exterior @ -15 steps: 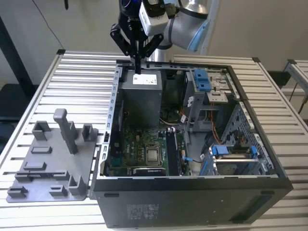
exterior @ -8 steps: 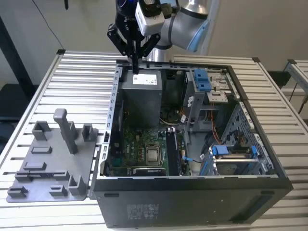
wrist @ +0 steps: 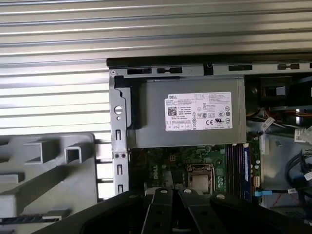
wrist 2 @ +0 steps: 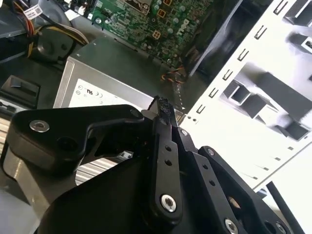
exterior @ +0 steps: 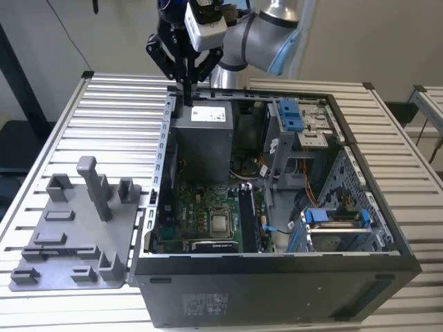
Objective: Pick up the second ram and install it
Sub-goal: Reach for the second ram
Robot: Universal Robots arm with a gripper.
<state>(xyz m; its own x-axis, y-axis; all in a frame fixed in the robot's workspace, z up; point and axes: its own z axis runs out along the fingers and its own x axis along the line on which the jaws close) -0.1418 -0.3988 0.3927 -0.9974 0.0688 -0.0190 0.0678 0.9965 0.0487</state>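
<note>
The slatted surface (exterior: 104, 117) is carrying an open computer case (exterior: 277, 290) lying on its side, with the grey tray (exterior: 62, 235) sitting just beside it on the exterior view's left. Inside, the power supply (exterior: 201, 142) is filling the far corner and the motherboard (exterior: 197, 207) is lying nearer. The end effector (exterior: 187, 93) is hanging right above that far corner with its fingers pressed together, and I cannot tell whether anything thin is caught between them. In the first wrist view, what I'm taking for the second ram (wrist: 246, 165) is standing on edge as a dark stick in the grey tray's holders at the lower left. If I'm judging right, picking and seating are still to be done. Its long axis is running left to right across the holders.
</note>
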